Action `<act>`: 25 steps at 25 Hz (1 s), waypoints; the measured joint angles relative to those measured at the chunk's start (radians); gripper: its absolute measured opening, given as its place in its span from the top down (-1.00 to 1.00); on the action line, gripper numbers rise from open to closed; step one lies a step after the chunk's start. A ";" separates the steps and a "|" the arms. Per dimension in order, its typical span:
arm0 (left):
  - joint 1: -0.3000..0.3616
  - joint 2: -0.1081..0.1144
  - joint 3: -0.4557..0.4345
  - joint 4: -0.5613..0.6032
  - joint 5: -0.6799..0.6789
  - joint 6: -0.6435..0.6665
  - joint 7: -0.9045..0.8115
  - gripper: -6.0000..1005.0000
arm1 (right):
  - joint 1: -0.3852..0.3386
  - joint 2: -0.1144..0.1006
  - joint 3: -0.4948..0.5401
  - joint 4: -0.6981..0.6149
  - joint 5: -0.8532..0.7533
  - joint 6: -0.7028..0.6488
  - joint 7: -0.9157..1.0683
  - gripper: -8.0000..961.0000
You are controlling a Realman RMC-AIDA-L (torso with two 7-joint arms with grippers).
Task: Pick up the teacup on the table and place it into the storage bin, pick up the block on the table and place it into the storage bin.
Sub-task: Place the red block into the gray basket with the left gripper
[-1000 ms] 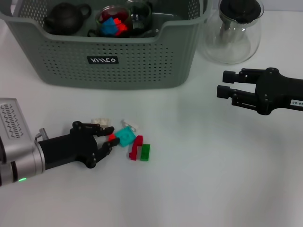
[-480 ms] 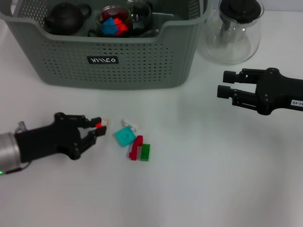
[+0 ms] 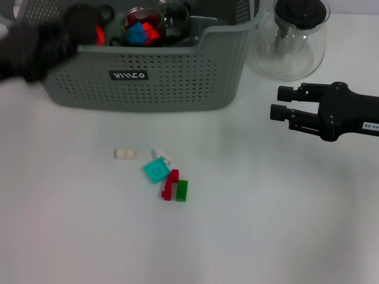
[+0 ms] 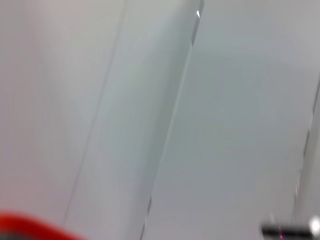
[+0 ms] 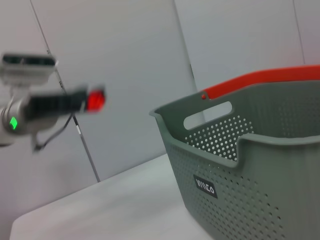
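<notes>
My left gripper [image 3: 95,34] is blurred in motion, raised near the left end of the storage bin [image 3: 148,77], and is shut on a small red block [image 3: 99,33]. The right wrist view shows that gripper [image 5: 92,100] with the red block [image 5: 96,99] in the air, higher than the bin's rim [image 5: 200,107]. Inside the bin, a glass teacup [image 3: 142,25] holds coloured blocks and a second glass cup [image 3: 173,14] stands beside it. My right gripper [image 3: 277,103] hovers open and empty at the right.
Loose blocks lie on the white table: beige [image 3: 125,153], white [image 3: 161,156], teal [image 3: 156,170], dark red [image 3: 170,184] and green [image 3: 182,190]. A glass carafe with a black lid [image 3: 293,38] stands right of the bin.
My left gripper has lifted the red block from the cluster of blocks on the table and swung it up and back to the bin's left end. The right arm has barely moved.
</notes>
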 joint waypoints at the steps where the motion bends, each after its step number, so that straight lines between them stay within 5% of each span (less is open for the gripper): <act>1: -0.016 0.004 -0.001 0.004 -0.019 -0.017 -0.034 0.60 | 0.000 0.001 0.000 0.000 0.000 0.000 0.000 -0.06; 6: -0.144 0.050 0.035 0.035 -0.044 -0.212 -0.213 0.60 | 0.002 0.004 0.000 -0.002 -0.002 -0.002 0.000 -0.06; 12: -0.259 0.105 0.293 0.041 0.041 -0.517 -0.395 0.60 | 0.001 0.001 0.000 -0.001 -0.002 -0.004 -0.001 -0.06; 19: -0.319 0.083 0.566 0.039 0.198 -0.826 -0.488 0.59 | 0.008 0.002 0.000 -0.001 -0.002 0.000 -0.008 -0.06; 25: -0.334 0.065 0.644 0.035 0.333 -0.991 -0.658 0.59 | 0.010 0.004 0.000 -0.003 -0.002 -0.002 -0.009 -0.06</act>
